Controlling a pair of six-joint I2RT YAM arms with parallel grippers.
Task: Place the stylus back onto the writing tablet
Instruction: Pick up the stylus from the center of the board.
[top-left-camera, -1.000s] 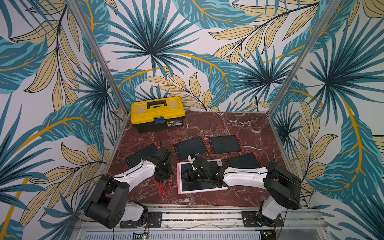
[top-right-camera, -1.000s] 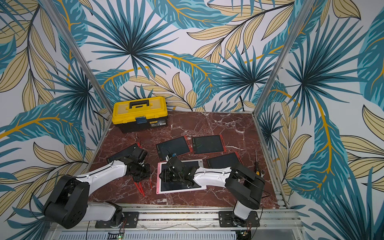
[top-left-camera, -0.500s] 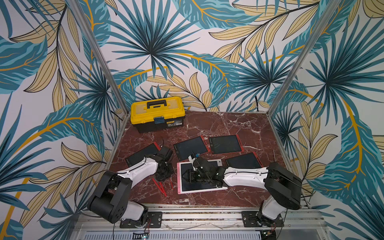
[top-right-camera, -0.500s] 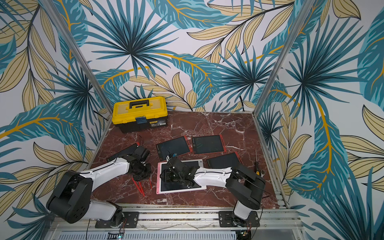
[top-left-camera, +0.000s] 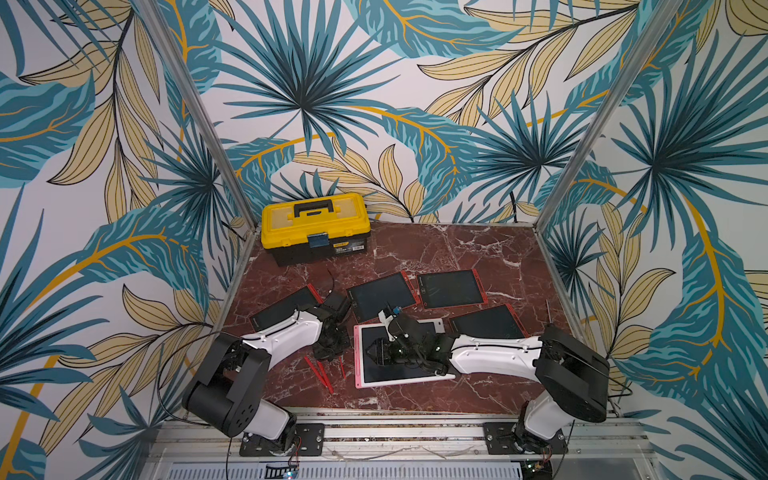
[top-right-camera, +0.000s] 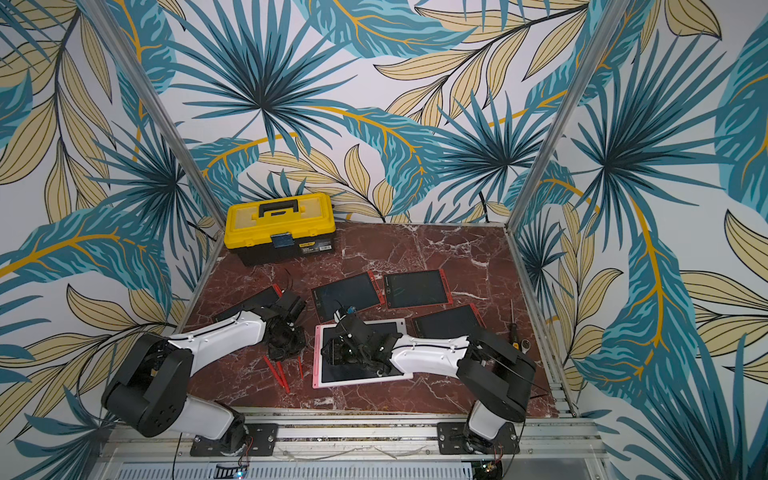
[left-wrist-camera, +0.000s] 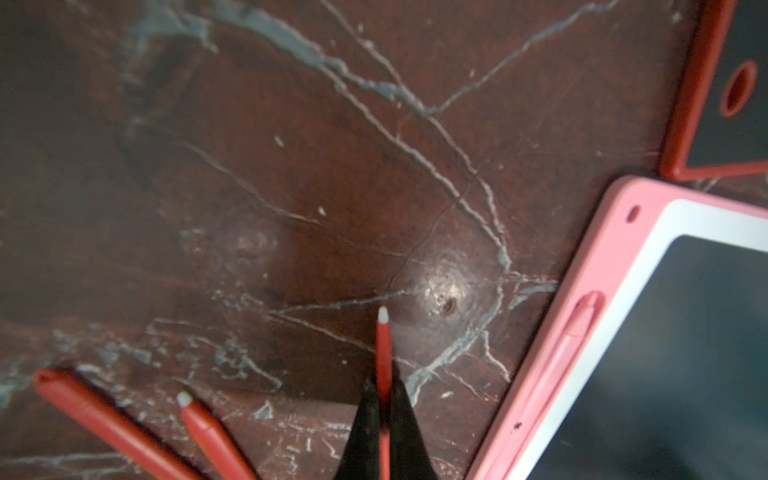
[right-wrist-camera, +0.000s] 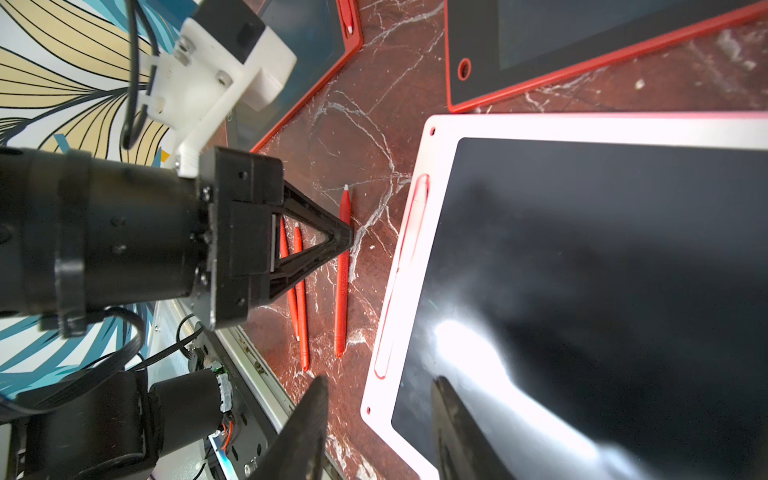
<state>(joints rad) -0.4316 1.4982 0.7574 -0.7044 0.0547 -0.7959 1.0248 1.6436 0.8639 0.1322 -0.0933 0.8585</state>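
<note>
Stylus (left-wrist-camera: 383, 345): slim, red, white-tipped | left fingers (left-wrist-camera: 365, 428): pinching, seemingly | tabletop (left-wrist-camera: 291, 166): veined marble

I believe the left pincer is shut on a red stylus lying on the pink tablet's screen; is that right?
Not quite: the red stylus in the left pincer lies on the marble table beside the pink tablet, as the left wrist view shows.

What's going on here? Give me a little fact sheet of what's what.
Left gripper: shut on a red stylus
Right gripper: open, straddling the edge of the pink tablet
Pink tablet: flat on the marble table
Loose styluses: two more, lying beside the held one
Background: yellow toolbox, red-framed tablets
</note>
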